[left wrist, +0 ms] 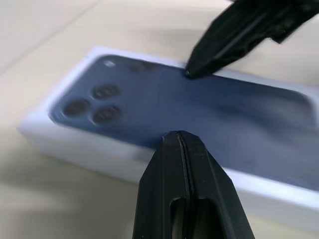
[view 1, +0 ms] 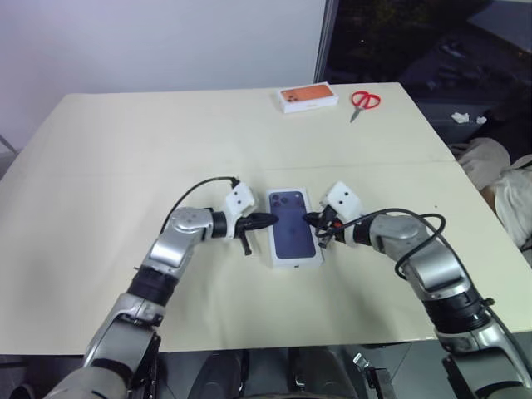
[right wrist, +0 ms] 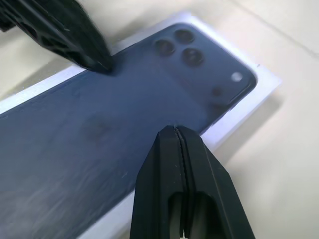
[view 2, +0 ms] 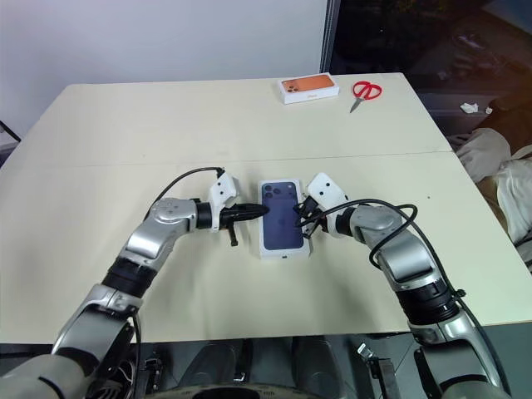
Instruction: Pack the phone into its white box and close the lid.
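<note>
Left eye view: both arms meet over a closed white cardboard box near the front middle of the cream table (view 1: 116, 166).
The lid (view 1: 293, 225), white-rimmed and printed with a dark blue phone, sits on the box; the phone itself cannot be seen. The left gripper (view 1: 268, 220), fingers pressed together, points at the lid's left edge; the right gripper (view 1: 309, 219), likewise pressed together, tips onto the right edge. An orange-topped white box (view 1: 307, 99) and red-handled scissors (view 1: 363, 103) lie well apart at the far edge.
</note>
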`<action>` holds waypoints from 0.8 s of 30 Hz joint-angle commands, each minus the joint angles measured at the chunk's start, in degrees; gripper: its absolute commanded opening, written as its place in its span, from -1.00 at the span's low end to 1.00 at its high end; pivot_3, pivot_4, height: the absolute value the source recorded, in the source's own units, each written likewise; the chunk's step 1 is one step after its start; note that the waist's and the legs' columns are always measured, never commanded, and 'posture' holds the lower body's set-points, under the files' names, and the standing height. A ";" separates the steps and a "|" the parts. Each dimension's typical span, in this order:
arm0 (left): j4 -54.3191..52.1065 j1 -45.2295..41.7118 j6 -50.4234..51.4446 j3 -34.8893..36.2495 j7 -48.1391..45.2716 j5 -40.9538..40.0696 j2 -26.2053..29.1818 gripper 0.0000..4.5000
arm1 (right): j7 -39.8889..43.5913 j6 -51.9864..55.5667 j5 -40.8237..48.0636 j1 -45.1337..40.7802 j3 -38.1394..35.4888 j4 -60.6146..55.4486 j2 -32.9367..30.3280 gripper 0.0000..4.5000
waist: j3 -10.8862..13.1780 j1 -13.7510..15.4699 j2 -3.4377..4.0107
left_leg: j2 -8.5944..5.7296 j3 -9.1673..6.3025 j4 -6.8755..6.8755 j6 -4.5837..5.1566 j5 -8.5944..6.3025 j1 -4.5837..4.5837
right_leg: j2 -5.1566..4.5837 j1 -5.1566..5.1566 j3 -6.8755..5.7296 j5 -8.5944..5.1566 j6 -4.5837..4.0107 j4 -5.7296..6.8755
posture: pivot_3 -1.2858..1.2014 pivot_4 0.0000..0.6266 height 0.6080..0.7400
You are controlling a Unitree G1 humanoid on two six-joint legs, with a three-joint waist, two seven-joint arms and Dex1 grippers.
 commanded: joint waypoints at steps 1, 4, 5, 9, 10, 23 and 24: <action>-4.69 1.89 2.62 1.69 -1.49 -3.49 0.74 -1.00 | 4.97 4.33 4.71 2.39 -0.46 -4.35 -2.57 -0.99 | 0.00 0.15 -0.01 | 0.01 -0.03 0.00 0.01 -0.01 -0.05 | 0.01 -0.02 -0.02 0.00 0.00 -0.06 | 0.03 -0.52 1.00; -5.37 3.00 2.08 3.30 -0.50 -4.16 0.76 -1.00 | 7.45 5.91 8.10 3.39 -1.43 -7.41 -3.95 -0.99 | 0.02 0.52 -0.03 | 0.01 -0.06 0.05 0.01 -0.01 -0.25 | 0.00 -0.15 -0.05 0.01 0.00 -0.10 | 0.03 -0.52 1.00; -5.45 3.30 2.18 3.76 -0.25 -4.32 1.06 -1.00 | 8.13 5.20 8.31 3.49 -1.46 -7.77 -4.47 -0.99 | 0.02 0.54 -0.03 | 0.01 -0.07 0.05 0.01 -0.01 -0.28 | 0.00 -0.17 -0.05 0.02 0.02 -0.12 | 0.03 -0.52 1.00; -5.07 2.93 2.83 8.35 -0.09 -6.36 3.67 -1.00 | 8.81 -1.99 5.28 3.09 -3.30 -3.98 -7.20 -0.99 | 0.04 0.52 -0.03 | 0.01 -0.07 0.06 0.01 0.00 -0.38 | 0.00 -0.29 -0.05 0.04 0.06 -0.12 | 0.03 -0.52 1.00; -4.60 2.44 3.44 9.64 -0.76 -7.29 4.82 -1.00 | 8.15 -0.95 6.69 1.95 -5.39 -1.74 -6.54 -0.99 | 0.05 0.43 -0.07 | 0.01 -0.06 0.06 0.01 0.00 -0.39 | 0.00 -0.31 -0.06 0.04 0.07 -0.13 | 0.03 -0.52 1.00; 3.17 0.47 0.55 21.90 -5.79 -10.33 19.20 0.98 | 17.25 -9.94 13.14 -1.07 -17.21 3.70 -11.90 1.00 | 0.14 0.62 -0.02 | 0.01 -0.04 -0.03 0.09 -0.05 -0.57 | -0.01 -0.39 -0.06 0.06 0.06 -0.41 | 0.03 -0.52 1.00; 3.19 0.81 0.45 22.71 -6.39 -10.85 20.33 0.98 | 18.95 -10.10 13.99 0.08 -17.95 3.22 -12.86 1.00 | 0.14 0.70 -0.03 | 0.01 -0.04 -0.03 0.09 -0.06 -0.57 | -0.02 -0.39 -0.06 0.06 0.06 -0.42 | 0.03 -0.52 1.00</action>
